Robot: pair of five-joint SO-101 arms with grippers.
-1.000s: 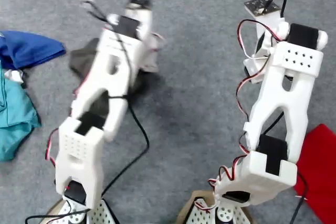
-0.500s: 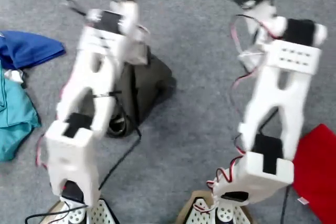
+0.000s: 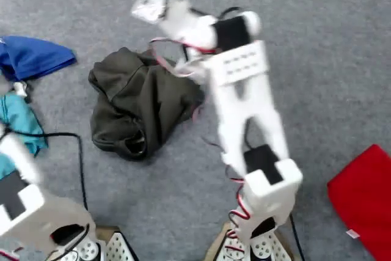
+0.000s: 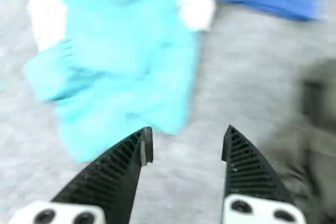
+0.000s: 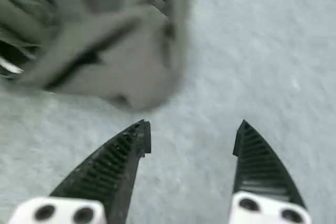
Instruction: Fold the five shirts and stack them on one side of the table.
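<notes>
Though apart, dark shirt (image 5: 100, 40) just beyond right pincer (image 5: 194, 125).

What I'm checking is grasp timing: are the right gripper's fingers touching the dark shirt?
Apart. The right wrist view shows the right gripper's open fingers short of the dark shirt, with grey table between them.

No writing can be read; the white tag (image 3: 350, 233) on the red shirt (image 3: 365, 195) is too small.

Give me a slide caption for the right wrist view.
Open right pincer poised over the grey table, just short of the crumpled dark olive shirt.
</notes>
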